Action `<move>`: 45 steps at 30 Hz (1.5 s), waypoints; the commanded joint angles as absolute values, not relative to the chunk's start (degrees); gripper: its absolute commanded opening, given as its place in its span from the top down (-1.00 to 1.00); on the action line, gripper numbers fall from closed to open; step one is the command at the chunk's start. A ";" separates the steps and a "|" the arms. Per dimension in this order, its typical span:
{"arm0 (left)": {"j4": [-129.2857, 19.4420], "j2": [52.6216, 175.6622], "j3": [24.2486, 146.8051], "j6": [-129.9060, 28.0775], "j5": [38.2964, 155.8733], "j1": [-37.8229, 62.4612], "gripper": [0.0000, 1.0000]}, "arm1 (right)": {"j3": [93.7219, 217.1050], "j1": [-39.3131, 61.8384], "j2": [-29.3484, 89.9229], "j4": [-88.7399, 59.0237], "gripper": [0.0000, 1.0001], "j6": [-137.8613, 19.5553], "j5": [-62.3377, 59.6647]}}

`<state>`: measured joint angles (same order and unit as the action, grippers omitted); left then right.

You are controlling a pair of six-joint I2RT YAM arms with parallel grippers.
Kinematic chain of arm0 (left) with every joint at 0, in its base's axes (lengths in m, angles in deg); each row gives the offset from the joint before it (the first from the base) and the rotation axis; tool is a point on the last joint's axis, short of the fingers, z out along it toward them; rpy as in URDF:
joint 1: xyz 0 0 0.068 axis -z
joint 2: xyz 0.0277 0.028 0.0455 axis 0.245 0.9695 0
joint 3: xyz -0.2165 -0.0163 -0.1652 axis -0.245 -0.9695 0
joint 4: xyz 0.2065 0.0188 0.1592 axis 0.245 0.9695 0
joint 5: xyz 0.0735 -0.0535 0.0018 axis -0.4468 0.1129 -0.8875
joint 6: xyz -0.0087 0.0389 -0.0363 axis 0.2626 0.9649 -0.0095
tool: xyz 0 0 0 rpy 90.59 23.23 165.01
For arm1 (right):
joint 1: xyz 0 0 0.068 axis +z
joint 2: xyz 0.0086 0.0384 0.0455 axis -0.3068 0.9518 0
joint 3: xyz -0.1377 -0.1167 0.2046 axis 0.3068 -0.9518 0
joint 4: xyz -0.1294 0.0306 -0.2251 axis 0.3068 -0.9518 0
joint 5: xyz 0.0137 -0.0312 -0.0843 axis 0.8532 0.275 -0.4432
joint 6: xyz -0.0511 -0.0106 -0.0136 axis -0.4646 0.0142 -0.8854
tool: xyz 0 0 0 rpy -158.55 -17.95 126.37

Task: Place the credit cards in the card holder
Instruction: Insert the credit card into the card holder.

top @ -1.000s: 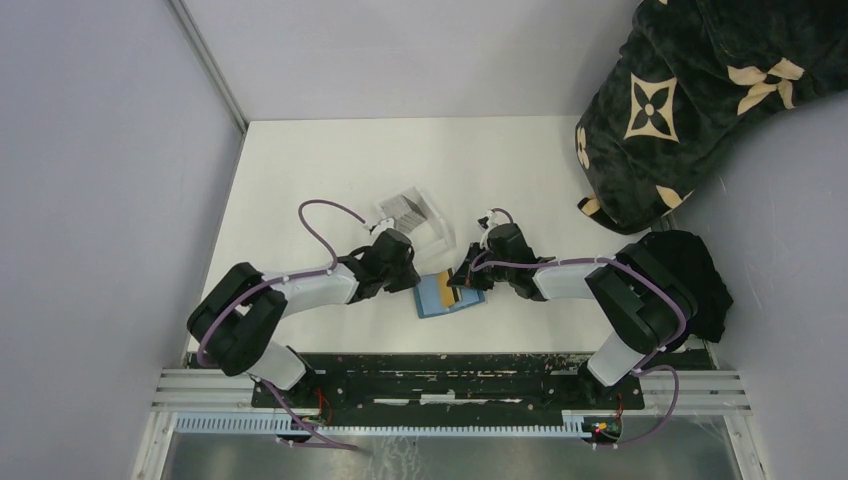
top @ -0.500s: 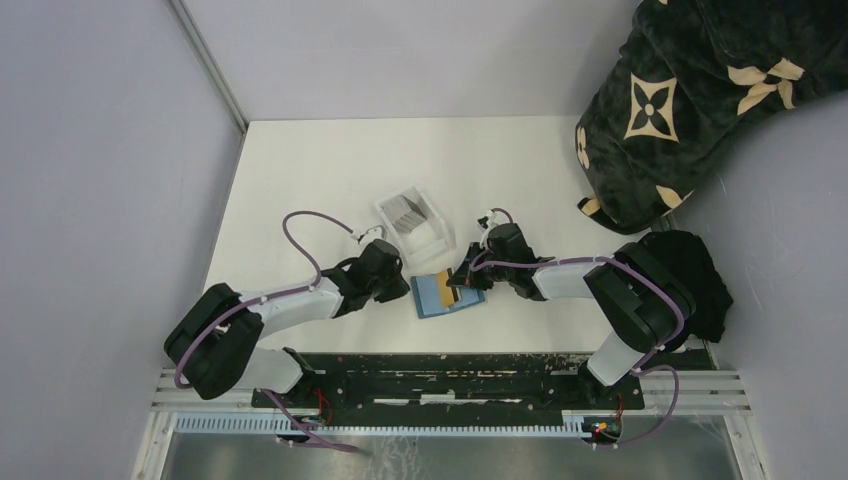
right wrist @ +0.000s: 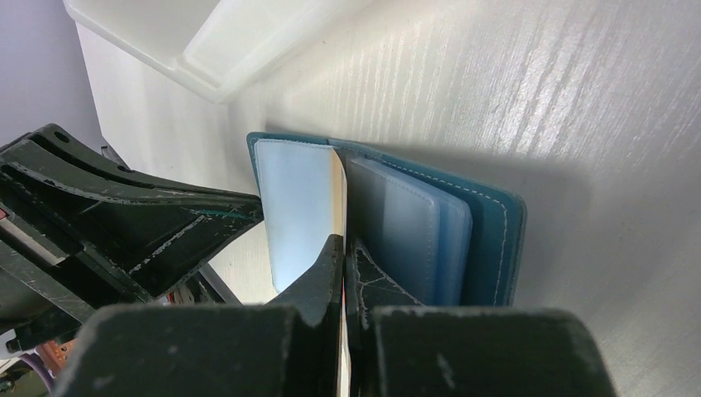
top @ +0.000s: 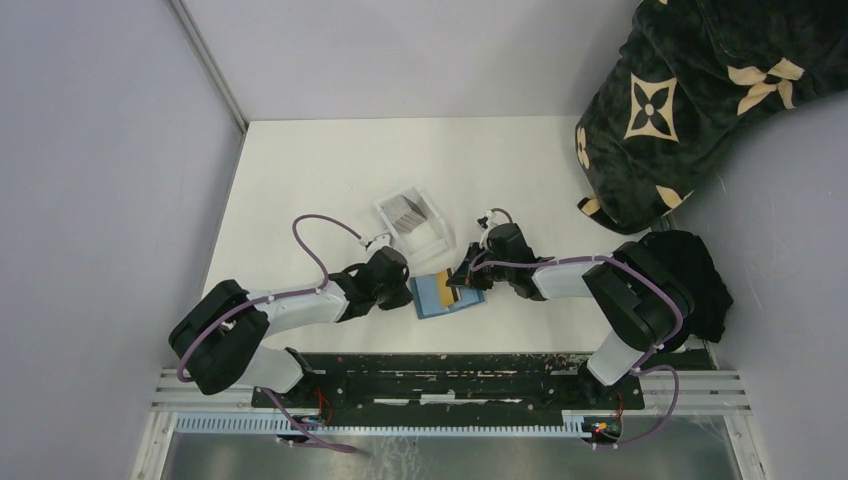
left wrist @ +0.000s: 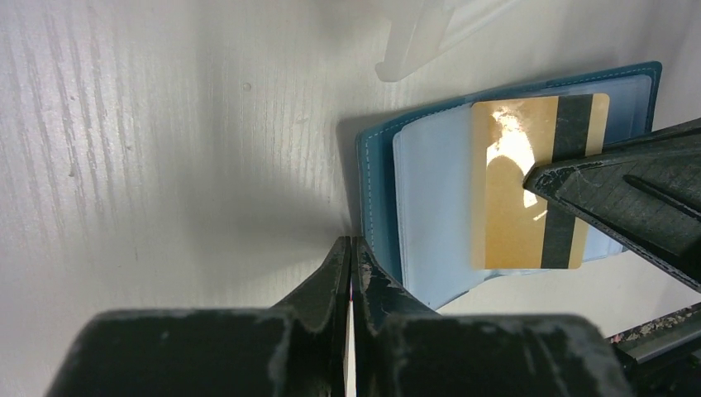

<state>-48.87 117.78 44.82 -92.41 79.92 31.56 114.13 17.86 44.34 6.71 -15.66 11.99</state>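
The teal card holder (top: 440, 297) lies open on the white table, its pale inner pockets up; it also shows in the left wrist view (left wrist: 380, 194) and the right wrist view (right wrist: 496, 240). My right gripper (top: 461, 285) (right wrist: 343, 246) is shut on the gold-yellow credit card (left wrist: 517, 190), held edge-on (right wrist: 340, 186) over the holder's pockets. My left gripper (top: 405, 291) (left wrist: 351, 241) is shut with nothing seen in it, its tips at the holder's left edge. Greyish credit cards (top: 405, 210) lie in the clear tray.
The clear plastic tray (top: 432, 236) stands just behind the holder and close to both grippers; its corner shows in the left wrist view (left wrist: 413, 41) and the right wrist view (right wrist: 223, 41). A dark patterned bag (top: 690, 100) fills the back right corner.
My left gripper has shifted a little, staying at the card holder's left edge. The right gripper and gold card have stayed put.
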 commanded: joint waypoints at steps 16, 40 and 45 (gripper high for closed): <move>-51.52 120.16 45.61 -94.51 80.38 32.81 0.90 | 111.68 18.22 44.28 3.25 0.98 -17.45 11.59; -51.60 121.67 46.56 -93.69 80.41 33.19 0.90 | 110.53 18.93 43.93 3.50 0.98 -16.99 12.64; -51.59 122.56 46.89 -93.39 80.90 33.52 0.90 | 111.29 19.64 44.01 2.96 0.98 -16.88 12.10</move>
